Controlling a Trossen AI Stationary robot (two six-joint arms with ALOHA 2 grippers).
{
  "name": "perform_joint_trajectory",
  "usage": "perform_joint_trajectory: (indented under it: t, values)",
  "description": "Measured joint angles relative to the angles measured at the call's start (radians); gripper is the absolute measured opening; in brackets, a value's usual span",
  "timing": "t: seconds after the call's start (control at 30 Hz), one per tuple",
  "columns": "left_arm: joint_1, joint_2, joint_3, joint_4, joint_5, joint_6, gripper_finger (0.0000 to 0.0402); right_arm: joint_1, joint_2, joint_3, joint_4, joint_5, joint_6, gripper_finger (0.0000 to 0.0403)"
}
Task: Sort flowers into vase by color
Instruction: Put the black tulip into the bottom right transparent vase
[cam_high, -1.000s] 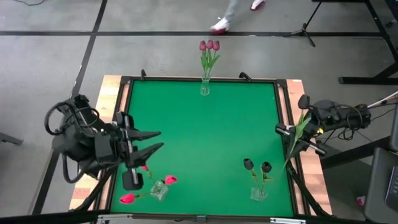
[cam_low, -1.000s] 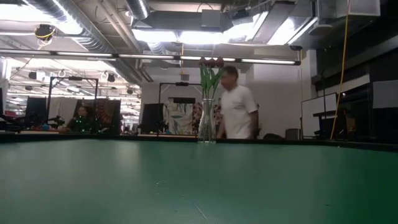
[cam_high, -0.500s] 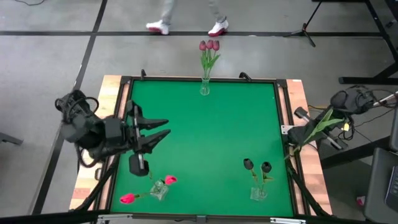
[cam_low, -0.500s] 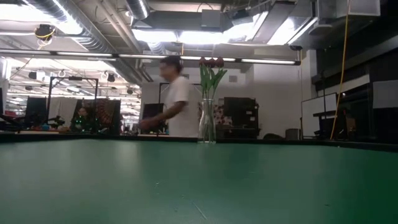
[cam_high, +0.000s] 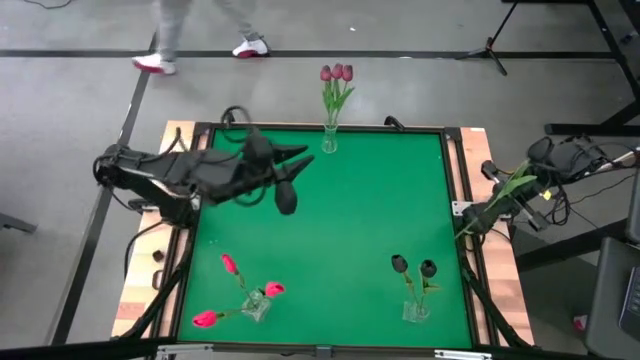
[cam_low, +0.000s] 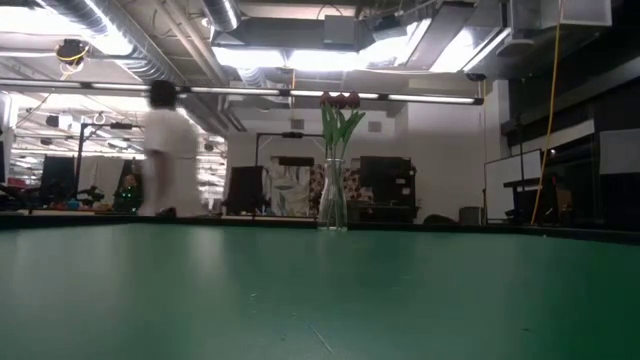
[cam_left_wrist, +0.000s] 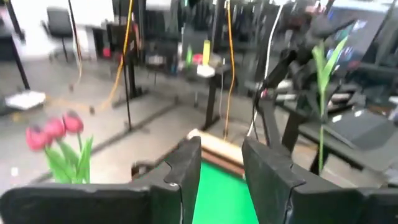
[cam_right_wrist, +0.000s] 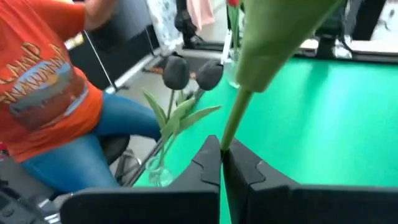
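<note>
High view: three vases hold sorted tulips; right gripper (cam_high: 497, 203), beside the dark-tulip vase (cam_high: 415, 309), pinches one stem (cam_right_wrist: 233, 127); left gripper (cam_high: 290, 160) empty, jaws parted.

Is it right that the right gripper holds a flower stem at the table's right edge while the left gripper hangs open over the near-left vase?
Not quite. In the high view the left gripper hangs open near the far vase, not the near-left one. The right gripper does hold a flower stem.

green table (cam_high: 340, 210), person walking (cam_low: 165, 150), tripod (cam_high: 490, 45)
</note>
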Motion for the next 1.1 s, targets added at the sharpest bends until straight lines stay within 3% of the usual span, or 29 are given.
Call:
perform_joint_trajectory:
  t: [0.1,0.27,0.5,0.8,0.9,1.1]
  values:
    - [0.052,0.017,-0.005,-0.064,0.066,-0.068,0.0116,0.0,-0.081,-0.111,0.093,-0.024,-0.009,0.0]
    - [0.083,0.031,-0.099,-0.019,0.09,-0.064,0.0116,0.0,-0.206,-0.314,0.248,-0.05,0.018,0.0]
    - [0.085,0.027,-0.278,0.129,0.134,-0.082,0.0116,0.001,-0.216,-0.52,0.472,-0.124,0.125,0.0]
    - [0.085,0.026,-0.454,0.249,0.136,-0.167,0.0116,0.002,-0.206,-0.597,0.587,-0.206,0.208,0.0]
    - [0.085,0.026,-0.492,0.302,0.136,-0.171,0.0116,0.002,-0.203,-0.605,0.587,-0.189,0.209,0.0]
    - [0.09,0.026,-0.549,0.457,0.137,-0.168,0.0116,0.001,-0.161,-0.529,0.733,-0.286,-0.004,0.0]
